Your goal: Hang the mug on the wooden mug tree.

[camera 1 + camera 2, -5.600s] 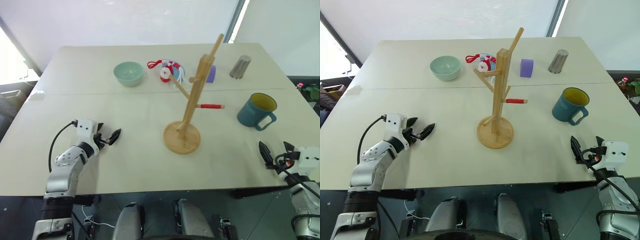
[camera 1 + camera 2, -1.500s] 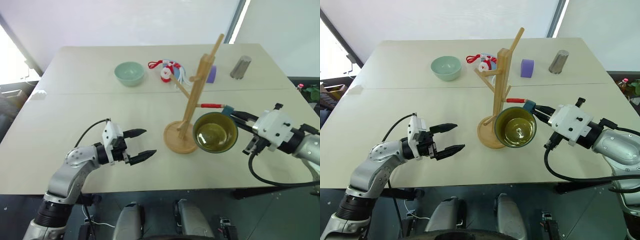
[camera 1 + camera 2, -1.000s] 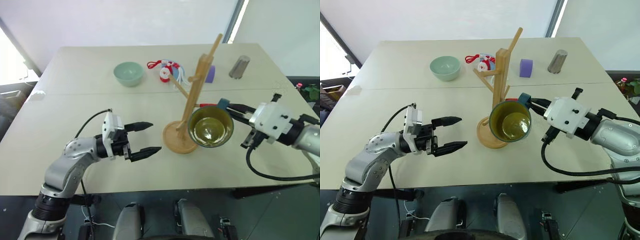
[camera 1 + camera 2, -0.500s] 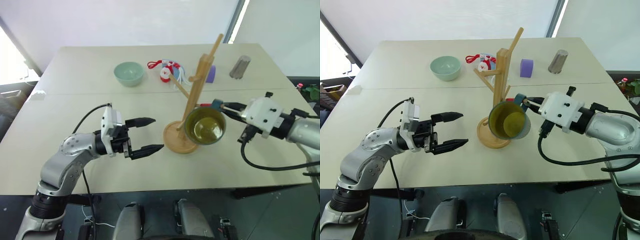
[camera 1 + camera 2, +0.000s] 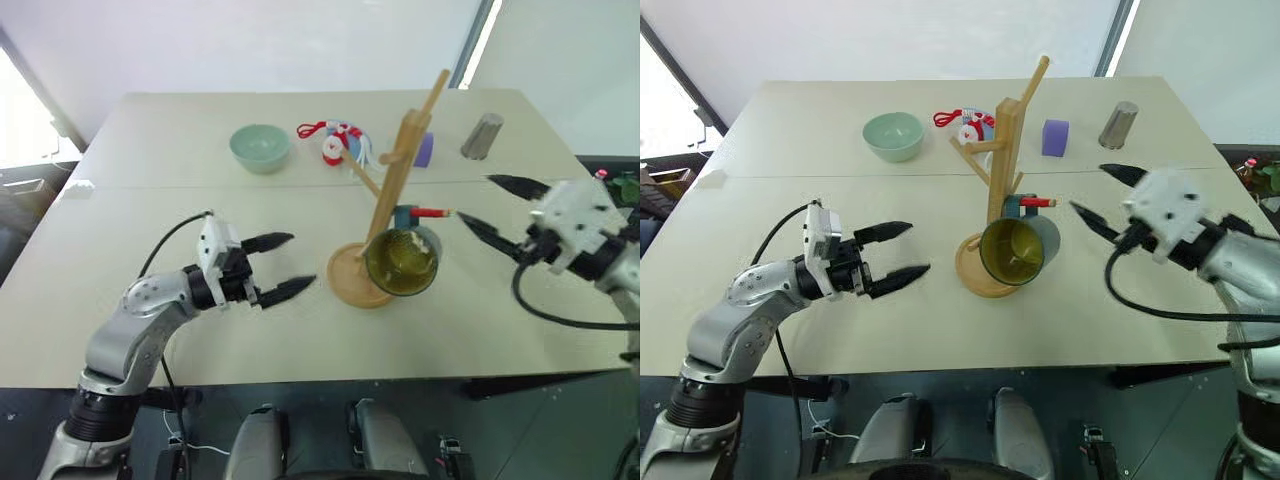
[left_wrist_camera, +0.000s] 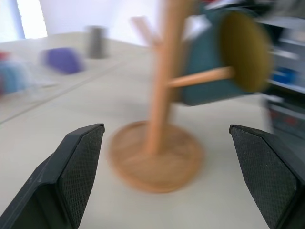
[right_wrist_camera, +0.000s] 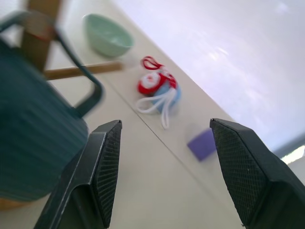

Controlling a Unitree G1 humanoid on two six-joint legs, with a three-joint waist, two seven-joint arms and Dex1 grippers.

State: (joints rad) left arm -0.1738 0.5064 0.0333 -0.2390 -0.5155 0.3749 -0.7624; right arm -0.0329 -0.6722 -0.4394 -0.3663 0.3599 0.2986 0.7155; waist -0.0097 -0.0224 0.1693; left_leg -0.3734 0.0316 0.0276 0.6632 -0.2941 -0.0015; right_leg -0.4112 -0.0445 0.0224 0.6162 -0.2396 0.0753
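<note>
The pale desk (image 5: 790, 130) fills my view under a white blind. On the wooden mug tree (image 5: 996, 215) mid-desk, the mug (image 5: 1012, 250) hangs by its handle from the red-tipped peg. My right pincer (image 5: 1098, 196) stands part open, empty, beside it; my left pincer (image 5: 898, 251) gapes empty. Hanging looks done; next, I clear both arms.

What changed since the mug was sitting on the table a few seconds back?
The right gripper picked the mug up from the table's right side, carried it to the wooden mug tree, hooked its handle on the red-tipped peg, then opened and drew back. The left gripper moved in toward the tree's base, open. The green bowl and metal cylinder stayed put.
</note>
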